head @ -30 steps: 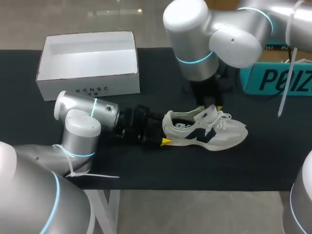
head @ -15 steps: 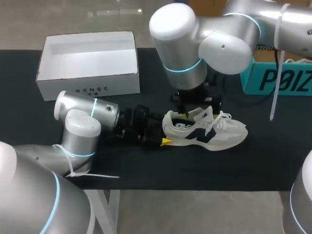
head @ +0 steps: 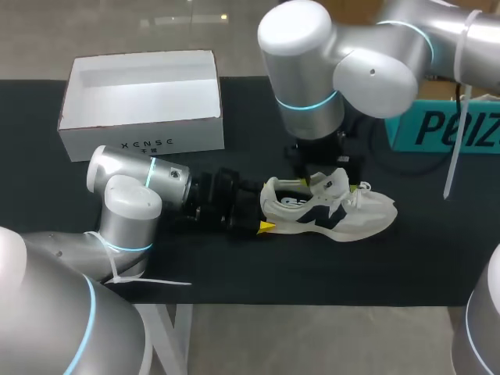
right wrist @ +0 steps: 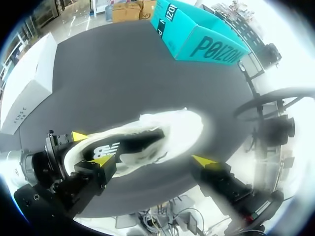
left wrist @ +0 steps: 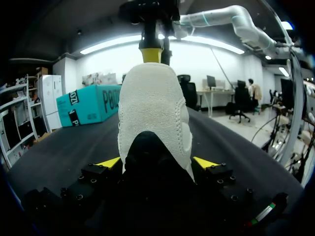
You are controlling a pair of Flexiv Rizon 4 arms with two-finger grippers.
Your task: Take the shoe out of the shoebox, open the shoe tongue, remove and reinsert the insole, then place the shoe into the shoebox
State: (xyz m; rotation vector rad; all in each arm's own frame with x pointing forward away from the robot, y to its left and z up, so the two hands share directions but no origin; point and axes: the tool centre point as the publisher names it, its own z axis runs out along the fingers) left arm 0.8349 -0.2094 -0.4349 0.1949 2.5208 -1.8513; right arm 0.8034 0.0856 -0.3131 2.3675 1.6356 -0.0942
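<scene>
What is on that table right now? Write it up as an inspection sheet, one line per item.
surface: black table, dark covering.
job's things: white shoebox open, with nothing inside, at the far left; shoe out of it, lying on the table, heel toward the left arm.
clutter: teal box at the far right edge.
grippers: left gripper appears shut on the shoe's heel, one yellow tip on each side; right gripper open, above the shoe's opening.
cables: white tie strap sticking out from the left arm.
surroundings: nothing seen reaching over the table.
</scene>
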